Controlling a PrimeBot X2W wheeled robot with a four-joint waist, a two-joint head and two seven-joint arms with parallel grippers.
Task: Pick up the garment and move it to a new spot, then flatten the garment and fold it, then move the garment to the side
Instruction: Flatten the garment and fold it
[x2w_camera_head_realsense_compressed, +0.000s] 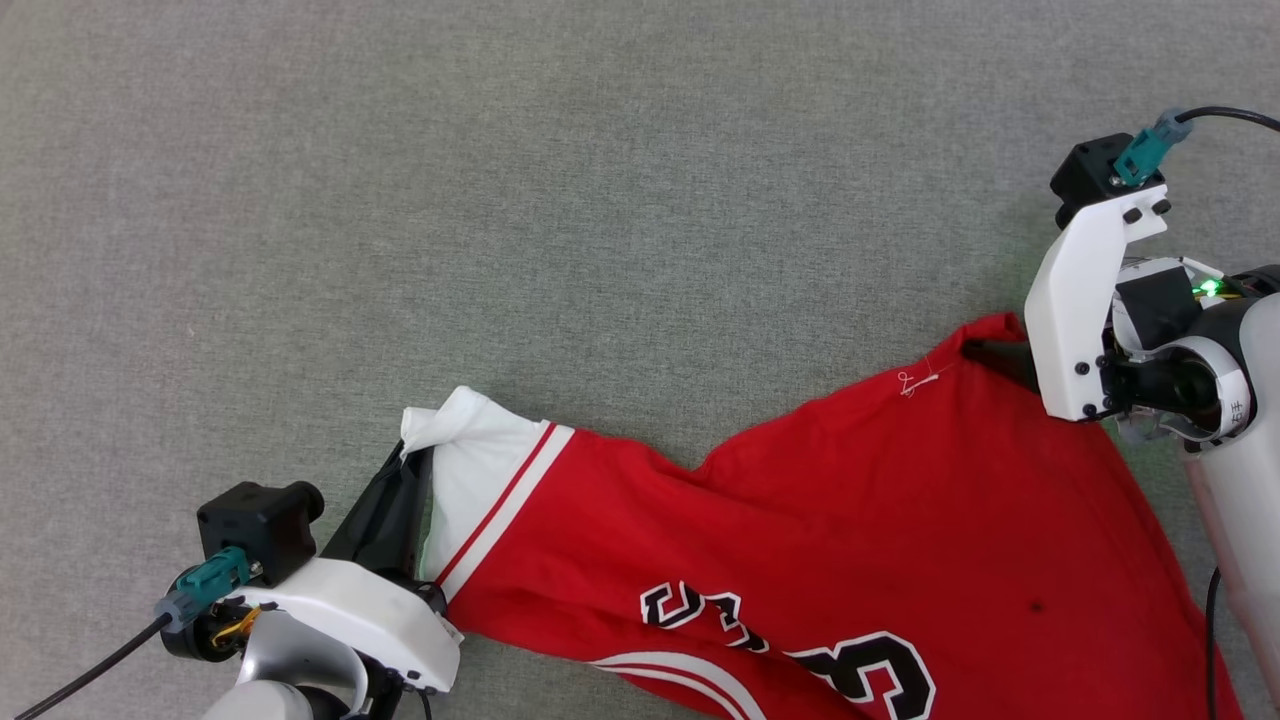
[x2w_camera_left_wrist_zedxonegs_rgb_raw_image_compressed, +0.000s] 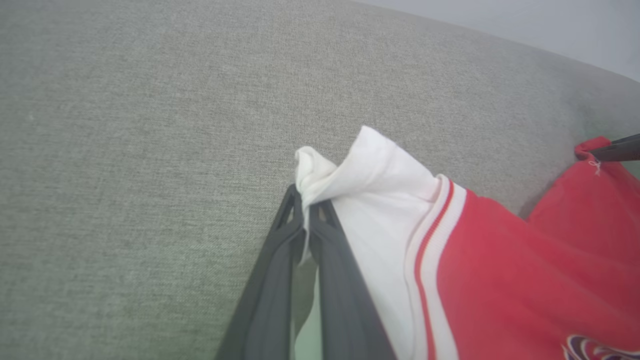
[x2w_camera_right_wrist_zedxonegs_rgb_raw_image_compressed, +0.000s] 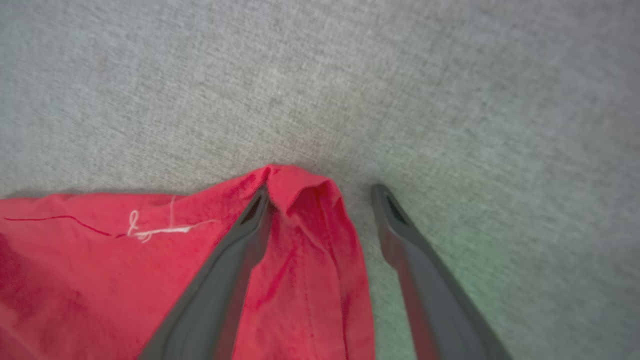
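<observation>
The left gripper is pinched tight on the bunched white sleeve of the red soft jersey shirt, which lies spread on the grey woven cloth. The right gripper gapes wide, with the shirt's red corner lying loose between its fingers.

My head camera looks steeply down on the grey counter from well above. Each wrist camera rides low and close, sighting along its own fingers: my left hand toward the jersey at its white sleeve, my right hand toward its red corner. The left wrist view also catches that corner, far off.
</observation>
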